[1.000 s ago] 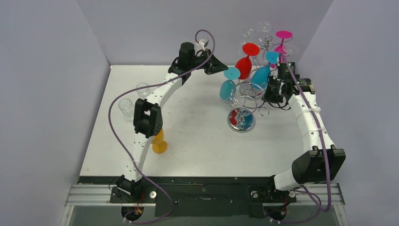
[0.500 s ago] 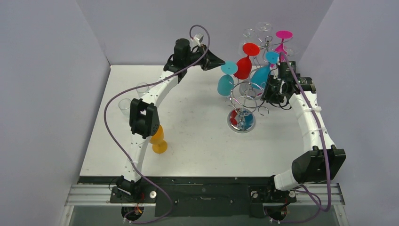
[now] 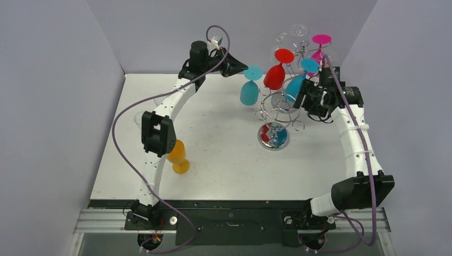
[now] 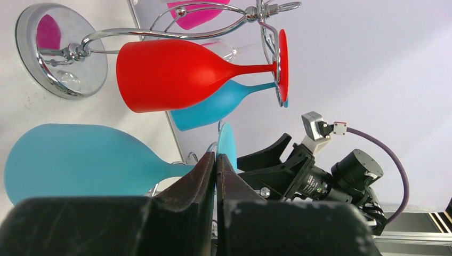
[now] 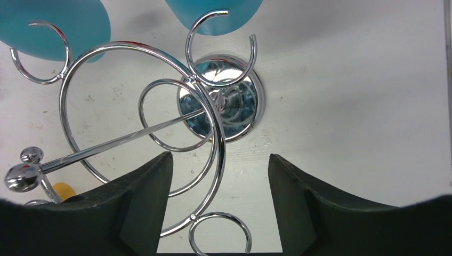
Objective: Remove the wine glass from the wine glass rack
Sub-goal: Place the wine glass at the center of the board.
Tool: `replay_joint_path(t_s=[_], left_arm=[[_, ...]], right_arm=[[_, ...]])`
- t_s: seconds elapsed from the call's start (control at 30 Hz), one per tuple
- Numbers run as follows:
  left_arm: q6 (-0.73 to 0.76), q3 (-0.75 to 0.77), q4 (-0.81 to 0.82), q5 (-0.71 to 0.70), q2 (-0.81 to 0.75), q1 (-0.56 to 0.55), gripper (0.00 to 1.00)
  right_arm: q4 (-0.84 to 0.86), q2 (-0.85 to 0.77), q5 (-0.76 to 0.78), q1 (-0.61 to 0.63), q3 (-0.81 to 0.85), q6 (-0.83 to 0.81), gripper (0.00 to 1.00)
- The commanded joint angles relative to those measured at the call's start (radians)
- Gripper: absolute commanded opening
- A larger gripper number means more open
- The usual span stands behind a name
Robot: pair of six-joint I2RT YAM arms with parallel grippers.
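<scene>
The teal wine glass [image 3: 248,92] hangs upside down in the air, left of the chrome wine glass rack [image 3: 278,113] and apart from it. My left gripper [image 3: 242,69] is shut on its stem just under the foot; in the left wrist view the gripper [image 4: 216,156] pinches that stem, with the glass's bowl [image 4: 80,160] at the left. A red glass [image 3: 275,77], a blue glass [image 3: 295,85] and a pink glass [image 3: 320,46] hang on the rack. My right gripper [image 3: 301,103] stands open at the rack's right side. Its fingers [image 5: 144,202] straddle a rack wire loop [image 5: 213,138] without touching.
The rack's mirrored base [image 3: 263,140] stands right of the table's middle. An orange glass [image 3: 179,158] stands on the table beside my left arm. Small clear cups [image 3: 159,98] sit at the left, partly hidden by the arm. Grey walls close in on three sides.
My left gripper has carried the teal glass leftward, away from the rack. My right gripper has gone from shut on the rack's wire to open.
</scene>
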Motion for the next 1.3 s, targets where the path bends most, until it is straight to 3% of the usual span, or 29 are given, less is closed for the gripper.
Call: replay_joint_path(t_s=[0.0,0.2,0.33,0.53,0.83,1.03,1.27], left_arm=[[0.016,-0.012,0.022,-0.006,-0.117,0.016,0.0],[0.042,-0.038,-0.041,-0.005,-0.17,0.031,0.0],[0.046,-0.109,-0.04,-0.003,-0.238,0.043,0.0],[-0.034,-0.303,0.108,0.017,-0.384,0.063,0.0],[-0.102,-0.552,0.236,0.047,-0.607,0.095,0.0],[-0.127,-0.621,0.287,0.067,-0.668,0.102,0.0],[-0.137,-0.669,0.316,0.078,-0.691,0.103,0.0]], right_arm=[[-0.022,-0.089,0.073,-0.01,0.082,0.025,0.62],[-0.077,-0.149,0.096,-0.001,0.192,0.055,0.64],[-0.049,-0.168,0.079,0.08,0.275,0.137,0.65],[0.133,-0.114,0.096,0.327,0.298,0.315,0.65],[0.369,0.059,-0.003,0.438,0.315,0.49,0.6],[0.489,0.136,-0.06,0.475,0.314,0.585,0.52],[0.627,0.127,-0.123,0.481,0.208,0.672,0.28]])
